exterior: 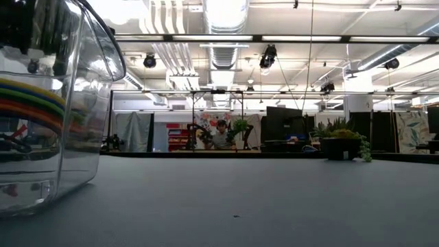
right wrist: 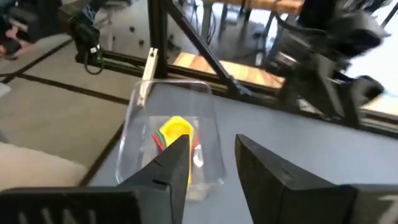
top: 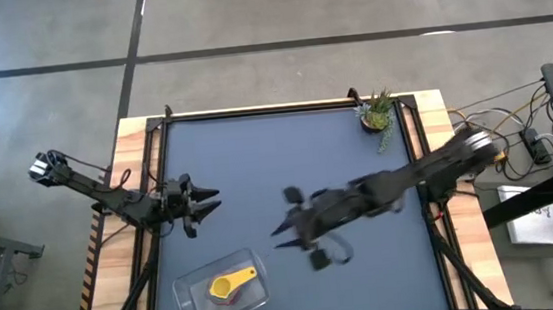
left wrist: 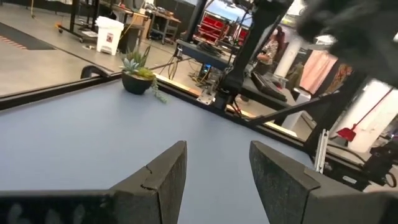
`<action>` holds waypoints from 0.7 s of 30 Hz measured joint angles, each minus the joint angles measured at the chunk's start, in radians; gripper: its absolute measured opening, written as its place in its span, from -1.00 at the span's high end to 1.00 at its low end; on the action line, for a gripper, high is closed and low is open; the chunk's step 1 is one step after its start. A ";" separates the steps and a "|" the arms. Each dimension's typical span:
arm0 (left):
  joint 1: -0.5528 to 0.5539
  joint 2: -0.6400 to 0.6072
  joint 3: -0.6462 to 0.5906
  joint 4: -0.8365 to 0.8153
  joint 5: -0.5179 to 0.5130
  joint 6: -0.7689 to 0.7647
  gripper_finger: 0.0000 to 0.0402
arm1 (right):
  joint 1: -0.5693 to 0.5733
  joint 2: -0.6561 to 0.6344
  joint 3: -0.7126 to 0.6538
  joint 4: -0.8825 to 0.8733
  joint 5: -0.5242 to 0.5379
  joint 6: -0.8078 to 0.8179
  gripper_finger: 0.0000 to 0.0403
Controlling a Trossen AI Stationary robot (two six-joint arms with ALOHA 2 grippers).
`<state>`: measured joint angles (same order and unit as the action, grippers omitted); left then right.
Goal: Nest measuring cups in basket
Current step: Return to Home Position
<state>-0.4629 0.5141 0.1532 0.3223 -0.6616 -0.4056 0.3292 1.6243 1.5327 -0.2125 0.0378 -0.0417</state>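
Dark blue table (top: 287,154) holds the clear basket (top: 186,295) at a corner on the left arm's side, the nested measuring cups (top: 229,283) inside showing mostly the yellow top one, while the left gripper (top: 212,201) and the blurred mid-table right gripper (top: 284,223) both hover with fingers spread.

Table (top: 287,154): flat blue-grey top with pale wood strips along left and right, filling the centre of the high view. Lower left of that frame, close to the bottom edge: clear basket (top: 186,288), set at a slant on the top. Upper right corner: small potted plant (top: 377,114). Low view: basket at far left, plant far right, well apart.
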 joint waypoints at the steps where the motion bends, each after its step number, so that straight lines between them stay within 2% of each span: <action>1: 0.000 -0.004 0.000 0.002 0.004 0.001 0.21 | -0.001 -0.062 -0.090 0.060 0.001 -0.012 0.43; 6: 0.002 -0.039 0.000 0.046 0.053 0.055 0.24 | 0.009 -0.365 -0.503 0.346 -0.023 -0.060 0.56; 10: 0.016 -0.081 0.000 0.061 0.061 0.112 0.35 | 0.003 -0.572 -0.746 0.491 -0.005 -0.084 0.68; 14: 0.045 -0.121 0.000 0.061 0.107 0.165 0.56 | 0.005 -0.755 -0.902 0.540 -0.010 -0.076 0.79; 18: 0.076 -0.158 0.000 0.059 0.132 0.216 0.90 | 0.004 -0.939 -1.012 0.539 0.003 -0.096 0.89; 21: 0.101 -0.186 0.000 0.060 0.131 0.239 0.95 | 0.005 -1.074 -1.084 0.503 0.064 -0.126 0.95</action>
<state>-0.3617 0.3278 0.1528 0.3822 -0.5302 -0.1667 0.3338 0.5498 0.4490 0.2902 0.1014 -0.1673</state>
